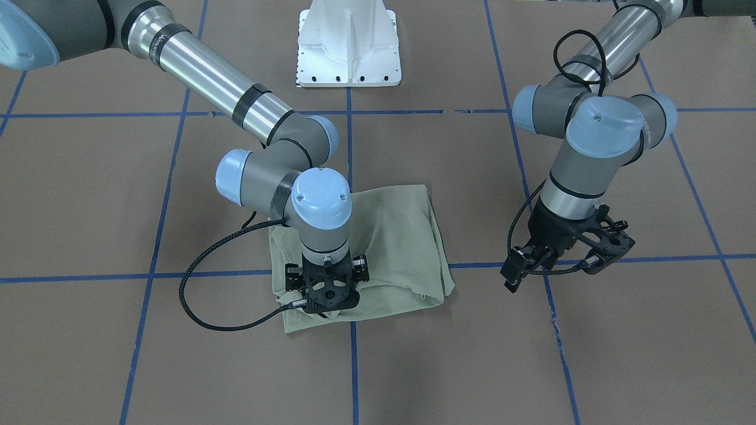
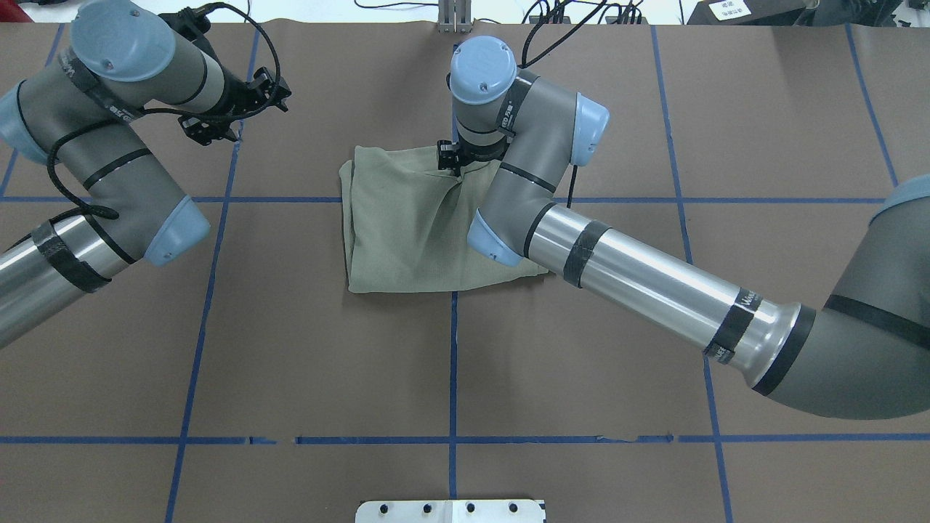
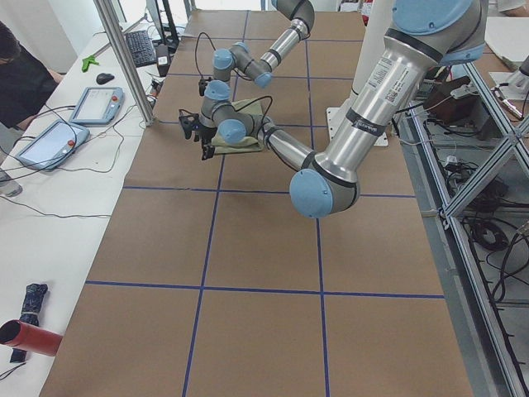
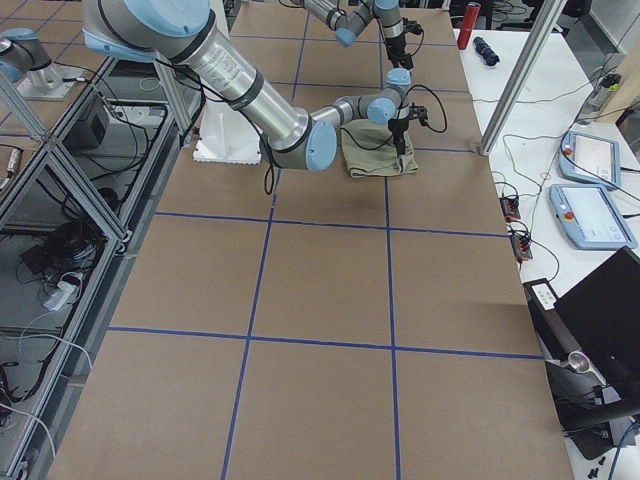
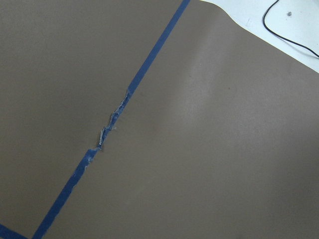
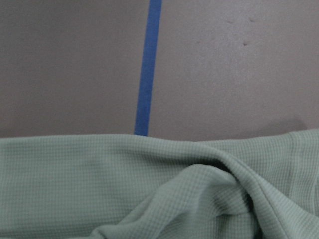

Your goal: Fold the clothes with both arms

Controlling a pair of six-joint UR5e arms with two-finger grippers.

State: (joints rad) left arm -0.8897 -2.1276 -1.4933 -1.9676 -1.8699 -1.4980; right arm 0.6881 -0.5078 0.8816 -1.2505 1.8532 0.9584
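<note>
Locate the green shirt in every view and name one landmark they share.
Front-facing: shirt at the centre.
Overhead: centre, just above the middle.
Exterior left: far off, upper middle.
Exterior right: far off, upper middle.
Left wrist: not in it.
Right wrist: fills the lower half.
Landmark: the blue tape line running out from under the shirt's edge, in every view that shows the shirt.
</note>
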